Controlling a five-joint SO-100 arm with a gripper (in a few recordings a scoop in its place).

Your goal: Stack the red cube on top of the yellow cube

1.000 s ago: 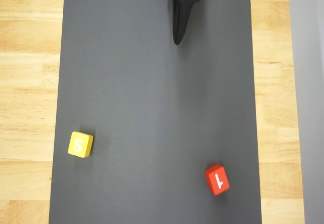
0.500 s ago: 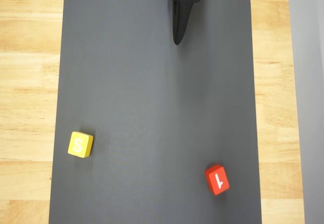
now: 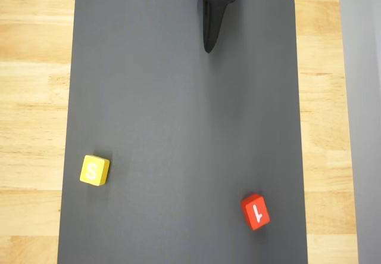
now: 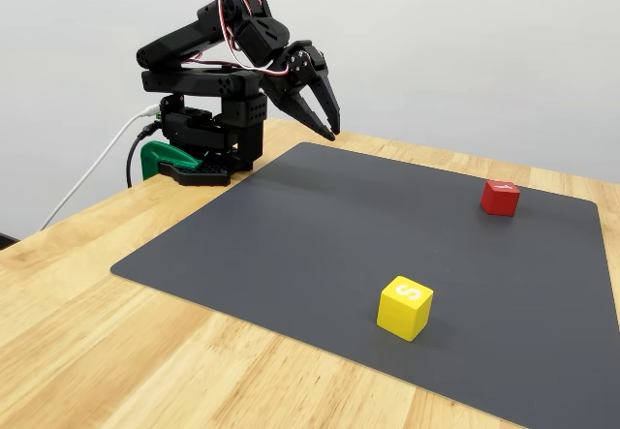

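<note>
Nothing had moved since the earlier overhead pictures: the arm, the red cube [image 3: 255, 211] and the yellow cube [image 3: 94, 170] all sat exactly where they had been a second before. By that reading the task had not been started at all.

From overhead, the gripper [image 3: 208, 44] hung at the 12 o'clock edge of the dark mat [image 3: 178, 97], its fingers drawn together to a narrow point with nothing between them. The fixed view showed the same gripper [image 4: 329, 124] folded back near the arm's base, raised above the tabletop [image 4: 116, 352] and holding nothing.

Seen from overhead, the red cube lay on the mat at about 5 o'clock, its white "1" facing up, turned somewhat askew. The yellow cube rested at about 8 o'clock near the mat's left edge, its "S" upward. The two were well apart, and both were far from the gripper.

Everything was left to do: reaching across to the red cube, opening and closing on it, lifting it, carrying it over to the yellow cube and setting it squarely on top.
</note>
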